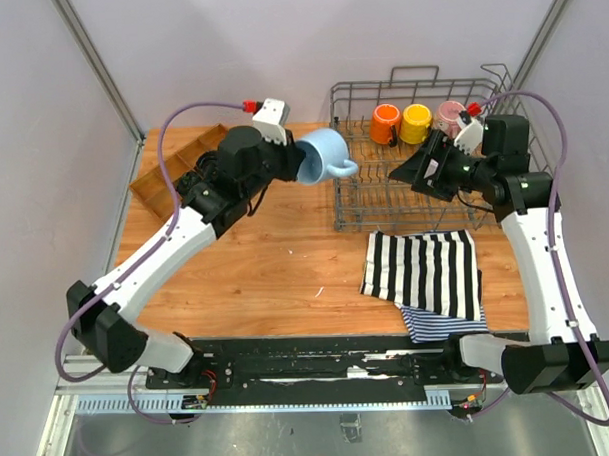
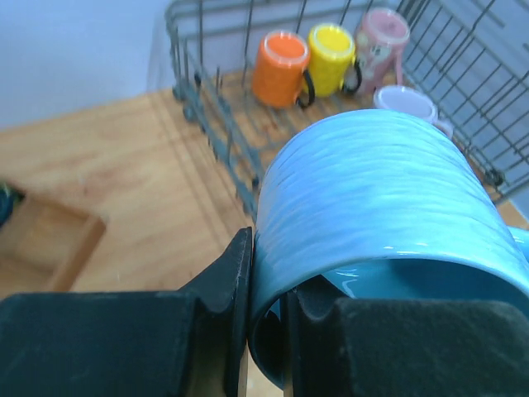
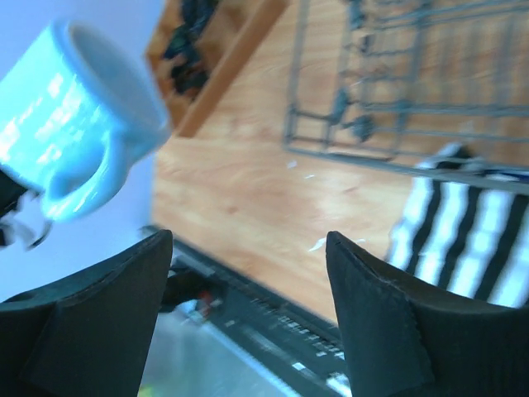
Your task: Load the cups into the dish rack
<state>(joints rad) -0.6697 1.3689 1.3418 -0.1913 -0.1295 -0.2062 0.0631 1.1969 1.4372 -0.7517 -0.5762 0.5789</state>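
Orange mug (image 1: 385,123), yellow mug (image 1: 416,123), pink mug (image 1: 451,115), pale mug (image 2: 407,102) are in dish rack (image 1: 416,82). Only light blue mug (image 1: 322,155) left, clamped in left claw (image 2: 266,285). Right claw (image 3: 246,248) spread, empty.

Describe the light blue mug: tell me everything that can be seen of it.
The light blue mug looks like glossy ceramic, with faint ridges round its wall, a deeper blue inside and one loop handle. It is held in the air, tipped on its side, just left of the dish rack and not yet in it, its handle toward the rack. The left gripper pinches its rim, one finger outside the wall and one inside, so the mouth faces the wrist. Nothing else touches it.
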